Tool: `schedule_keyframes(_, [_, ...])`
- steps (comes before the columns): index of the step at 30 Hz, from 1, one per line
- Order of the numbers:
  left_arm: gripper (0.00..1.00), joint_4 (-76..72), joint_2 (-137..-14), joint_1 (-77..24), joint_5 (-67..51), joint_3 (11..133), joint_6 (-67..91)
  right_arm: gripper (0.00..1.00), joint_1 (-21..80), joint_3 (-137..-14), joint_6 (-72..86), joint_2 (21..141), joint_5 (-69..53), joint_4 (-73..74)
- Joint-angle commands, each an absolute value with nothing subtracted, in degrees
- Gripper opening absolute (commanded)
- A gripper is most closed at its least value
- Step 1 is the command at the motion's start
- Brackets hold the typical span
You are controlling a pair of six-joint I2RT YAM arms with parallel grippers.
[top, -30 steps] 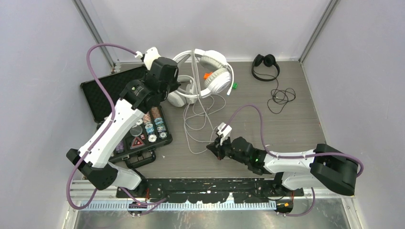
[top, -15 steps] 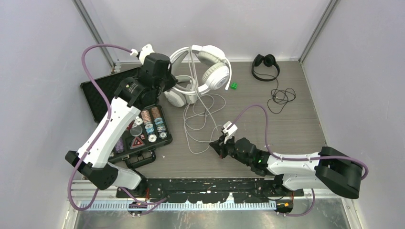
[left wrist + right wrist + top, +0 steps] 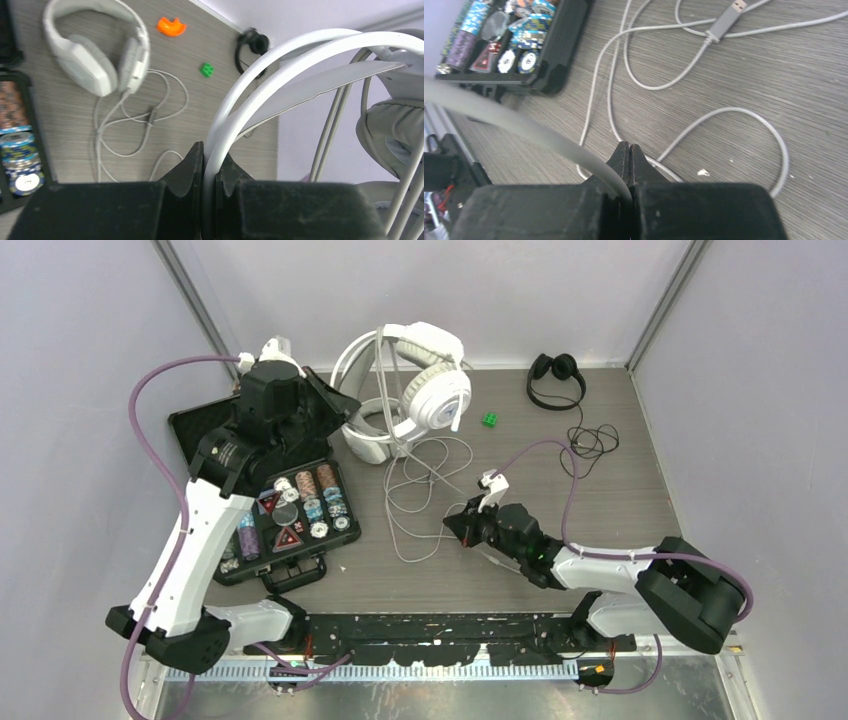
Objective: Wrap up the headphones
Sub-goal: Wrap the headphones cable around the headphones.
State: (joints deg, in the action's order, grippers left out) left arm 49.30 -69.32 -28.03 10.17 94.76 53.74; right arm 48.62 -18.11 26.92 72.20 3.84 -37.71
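**Top view.** The left hand (image 3: 338,403) is clenched on the headband of the white headset (image 3: 432,390). The headset hangs raised just beyond the hand's fingertips, with its cords trailing down.

**Left wrist view.** This view shows the grip closely: two smooth white arcs and a flat grey inner band run out from between the closed black fingers (image 3: 192,165). It alone shows the pale grey headset (image 3: 95,60) whole, lying flat on the worktop (image 3: 620,490) ahead and to the left of this hand. An orange piece (image 3: 171,26) lies past it. From above, the raised headset covers much of this area.

**Right wrist view.** The right hand (image 3: 629,149) sits low over the worktop, its jaws pressed together on a white cable (image 3: 514,122). Which headset the cable belongs to cannot be told. Loose loops of round pale cord and a grey USB plug (image 3: 726,20) lie ahead of it on the grey wood-grain surface.

**Surroundings.** An open black chip case (image 3: 195,430), filled with rows of striped chips, lies to the left of the right hand, under the left arm. The thin black headset (image 3: 555,370) rests far beyond the right hand, its cable bunched in a tangle. A small green block (image 3: 489,420) sits just right of the raised ear cup.
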Motion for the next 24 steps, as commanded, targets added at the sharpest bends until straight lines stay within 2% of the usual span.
schedule_keyframes(1, [0.00, 35.79, -67.33, -27.57, -5.25, 93.90, 54.15, 0.00, 48.23, -21.94, 29.97, 71.53, 1.65, -40.33])
schedule_keyframes(4, [0.00, 31.13, -66.12, -27.02, -13.42, 90.81, 47.23, 0.00, 46.64, -23.26, 30.77, 69.52, 0.85, -38.76])
schedule_keyframes(13, [0.00, 41.82, -68.77, -21.63, -28.58, 93.21, 32.72, 0.00, 40.03, -24.47, 29.81, 62.11, -1.65, -29.10])
schedule_keyframes(24, [0.00, 48.67, -72.20, -21.36, -34.36, 97.89, 21.64, 0.00, 34.73, -25.22, 31.70, 58.02, -3.13, -23.28])
